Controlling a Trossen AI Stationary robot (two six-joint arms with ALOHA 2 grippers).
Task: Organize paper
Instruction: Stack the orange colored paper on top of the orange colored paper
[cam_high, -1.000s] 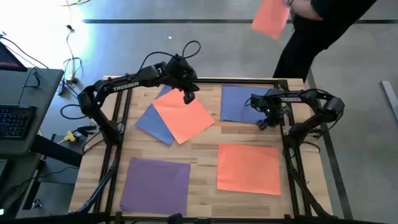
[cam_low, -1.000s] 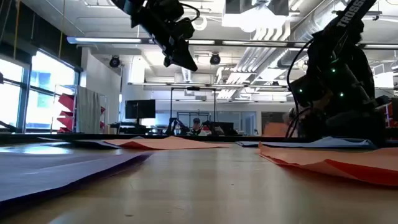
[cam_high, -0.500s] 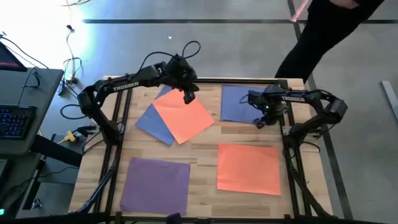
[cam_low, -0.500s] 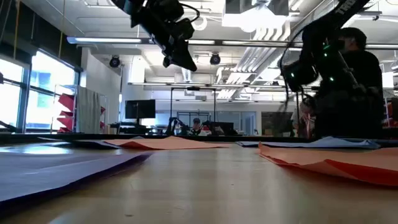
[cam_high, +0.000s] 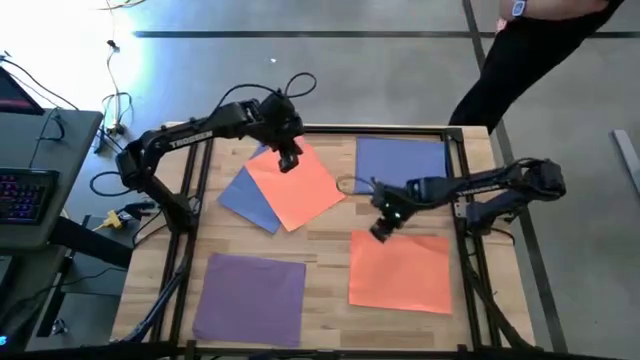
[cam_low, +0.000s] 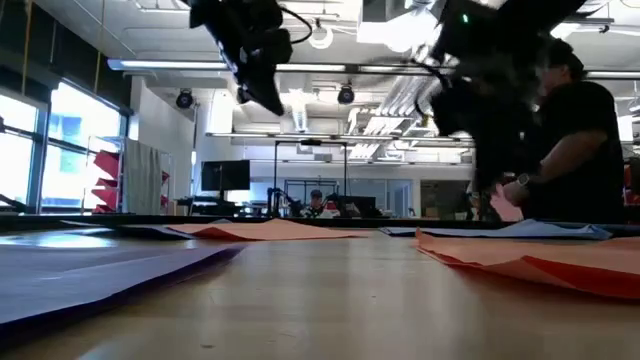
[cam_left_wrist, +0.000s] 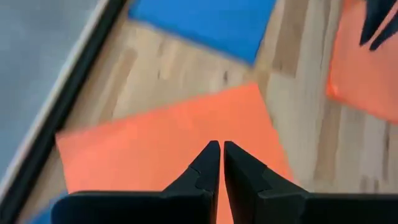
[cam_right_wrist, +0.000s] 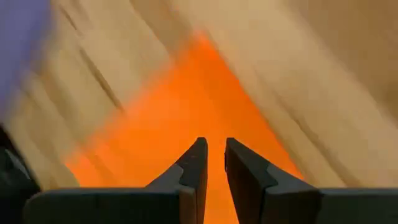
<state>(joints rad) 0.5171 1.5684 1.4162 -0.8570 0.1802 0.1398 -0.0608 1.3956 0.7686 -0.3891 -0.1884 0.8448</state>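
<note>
While nothing much had been stacked yet, the paper (cam_high: 290, 185) was left scattered across the bench (cam_high: 325, 255); both the left end effector (cam_high: 287, 160) and right end effector (cam_high: 380, 230) were held nearly together, empty.

One paper sheet (cam_high: 296, 187) overlaps another (cam_high: 247, 196); three lie apart on table (cam_high: 325, 262)

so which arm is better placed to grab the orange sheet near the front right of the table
The right. Its tool hangs just above the near-right orange sheet's far-left corner, fingers nearly closed and empty. The left tool, closed, hovers over the other orange sheet farther back, lying on a blue sheet.
</note>
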